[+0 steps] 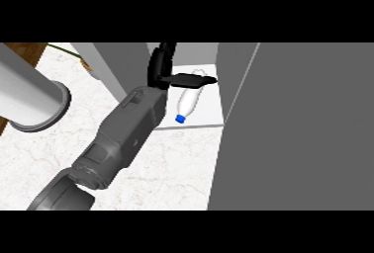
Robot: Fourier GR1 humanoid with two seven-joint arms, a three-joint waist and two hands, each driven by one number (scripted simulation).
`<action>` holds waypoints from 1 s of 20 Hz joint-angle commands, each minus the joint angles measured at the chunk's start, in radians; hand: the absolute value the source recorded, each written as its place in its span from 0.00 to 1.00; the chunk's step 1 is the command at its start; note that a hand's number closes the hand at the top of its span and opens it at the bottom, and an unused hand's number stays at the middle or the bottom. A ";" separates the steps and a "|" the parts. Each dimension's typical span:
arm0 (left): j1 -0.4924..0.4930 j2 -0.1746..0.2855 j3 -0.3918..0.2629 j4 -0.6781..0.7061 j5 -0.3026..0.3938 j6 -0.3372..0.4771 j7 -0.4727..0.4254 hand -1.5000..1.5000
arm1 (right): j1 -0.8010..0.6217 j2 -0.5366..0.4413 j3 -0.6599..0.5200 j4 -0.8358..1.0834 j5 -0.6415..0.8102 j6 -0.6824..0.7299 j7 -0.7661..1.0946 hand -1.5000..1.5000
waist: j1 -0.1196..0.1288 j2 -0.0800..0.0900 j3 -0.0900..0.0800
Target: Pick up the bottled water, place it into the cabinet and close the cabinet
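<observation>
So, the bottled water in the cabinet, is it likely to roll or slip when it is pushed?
It probably rolls: the bottled water is round-bodied and on its side over the smooth white cabinet shelf. Its clear body looks slick, so it might slide. The left hand is open just above the end far from the blue cap, so it may pivot.

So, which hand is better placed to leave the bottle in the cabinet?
Probably the left hand: it is just above the bottled water inside the open cabinet. The right hand is not in view.
</observation>
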 commanded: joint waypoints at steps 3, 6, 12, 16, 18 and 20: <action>0.091 -0.001 -0.054 -0.164 0.076 -0.051 0.055 0.00 | 0.055 -0.018 0.016 -0.100 0.034 0.000 0.034 0.00 | 0.021 -0.018 0.001; 0.135 -0.001 -0.063 -0.230 0.080 -0.081 0.048 0.00 | 0.047 -0.022 0.000 -0.142 0.048 -0.015 0.089 0.00 | 0.040 -0.018 0.000; 0.341 0.010 -0.164 -0.529 0.071 -0.012 0.164 1.00 | 0.040 -0.016 -0.010 -0.117 0.038 -0.012 0.083 0.00 | 0.072 -0.026 0.001; 0.498 0.046 -0.201 -0.691 0.050 0.001 0.179 1.00 | 0.017 -0.041 0.032 -0.077 0.101 0.022 0.044 0.00 | 0.068 -0.023 0.001; 0.550 0.056 -0.231 -0.770 0.044 0.033 0.219 1.00 | 0.012 -0.123 -0.021 -0.113 0.066 0.068 0.091 0.00 | 0.076 -0.026 0.001; 0.632 0.072 -0.268 -0.863 0.031 0.042 0.231 1.00 | -0.030 -0.140 0.009 -0.088 0.086 0.082 0.126 1.00 | 0.086 -0.027 0.000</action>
